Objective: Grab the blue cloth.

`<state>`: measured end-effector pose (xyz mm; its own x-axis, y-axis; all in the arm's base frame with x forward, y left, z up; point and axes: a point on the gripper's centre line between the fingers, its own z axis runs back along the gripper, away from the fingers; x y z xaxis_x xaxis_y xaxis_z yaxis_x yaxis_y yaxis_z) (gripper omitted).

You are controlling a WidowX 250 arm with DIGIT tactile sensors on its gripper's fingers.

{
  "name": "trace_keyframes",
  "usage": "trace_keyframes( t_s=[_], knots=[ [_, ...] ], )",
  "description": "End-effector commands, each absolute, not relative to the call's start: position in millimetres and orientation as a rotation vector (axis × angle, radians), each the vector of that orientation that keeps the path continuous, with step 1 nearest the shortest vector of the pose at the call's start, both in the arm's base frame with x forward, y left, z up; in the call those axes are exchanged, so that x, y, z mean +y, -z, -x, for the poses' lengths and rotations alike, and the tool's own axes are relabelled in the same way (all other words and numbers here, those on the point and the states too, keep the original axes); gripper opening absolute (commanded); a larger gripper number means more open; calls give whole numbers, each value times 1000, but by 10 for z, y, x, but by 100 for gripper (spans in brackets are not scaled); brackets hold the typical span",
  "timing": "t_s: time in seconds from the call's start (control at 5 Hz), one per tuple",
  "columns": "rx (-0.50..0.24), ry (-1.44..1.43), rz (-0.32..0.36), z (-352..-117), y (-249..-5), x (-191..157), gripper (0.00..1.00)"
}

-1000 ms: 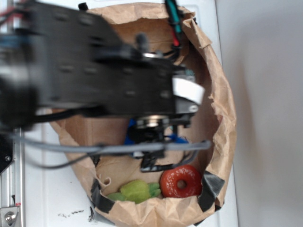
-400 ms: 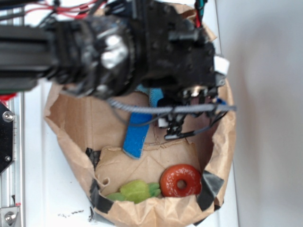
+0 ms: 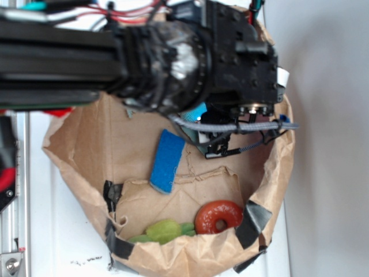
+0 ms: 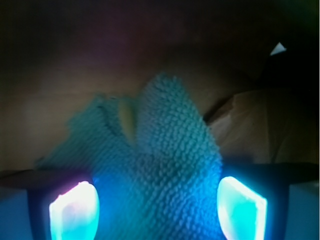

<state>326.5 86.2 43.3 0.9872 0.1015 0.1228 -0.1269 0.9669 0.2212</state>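
Teal terry fills the wrist view: the blue cloth (image 4: 165,165) sits between the 2 glowing fingers (image 4: 74,212) of the gripper (image 4: 157,210), which stand apart on either side of it; whether they pinch it, I cannot tell. From outside, the arm (image 3: 190,63) hangs over a brown paper bag (image 3: 86,150) holding a blue sponge (image 3: 167,160), a red ring (image 3: 219,217) and a green toy (image 3: 163,231).

surface: white table (image 3: 46,242) carrying brown paper bag (image 3: 86,173) | bag floor holding: royal-blue sponge block (image 3: 168,160), red ring toy (image 3: 218,217), green item (image 3: 162,231), teal-blue cloth (image 4: 160,165) lying at back
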Motion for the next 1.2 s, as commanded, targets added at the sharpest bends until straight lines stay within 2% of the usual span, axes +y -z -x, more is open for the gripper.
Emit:
trace_keyframes(
  t_s=[0.0,0.2,0.6,1.0],
  knots=[
    [-133,-96,-291,-3346,-463,785,0],
    [-158,-93,-292,-3321,-588,740,0],
    [-235,-77,-153,-3210,-1064,595,0],
    [-261,-52,-24,-3079,-1533,352,0]
  ],
)
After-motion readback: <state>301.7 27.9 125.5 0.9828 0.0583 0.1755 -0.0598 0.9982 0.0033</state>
